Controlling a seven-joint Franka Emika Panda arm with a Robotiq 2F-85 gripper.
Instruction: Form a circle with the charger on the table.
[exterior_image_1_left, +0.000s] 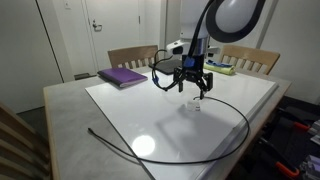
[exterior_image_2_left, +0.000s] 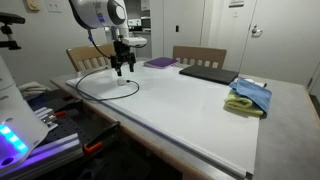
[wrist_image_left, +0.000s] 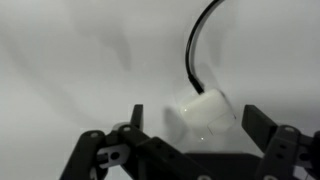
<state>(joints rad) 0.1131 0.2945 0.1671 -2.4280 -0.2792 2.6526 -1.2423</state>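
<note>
arm (exterior_image_1_left: 236, 14): glossy white, fat rounded joint shells
gripper (wrist_image_left: 193, 112): all black, kinda skeletal
fingers (wrist_image_left: 265, 130): black linkage bars, round greyish pivot pins at the hinges

No text, label, brand or number can be read on anything in these views.

Charger (wrist_image_left: 203, 112) plug between spread claw (wrist_image_left: 192, 112)

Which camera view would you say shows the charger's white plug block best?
The wrist view: the white plug block sits large and close, with the black cable leaving its top. In both exterior views it is a tiny pale speck below the end effector.
</note>
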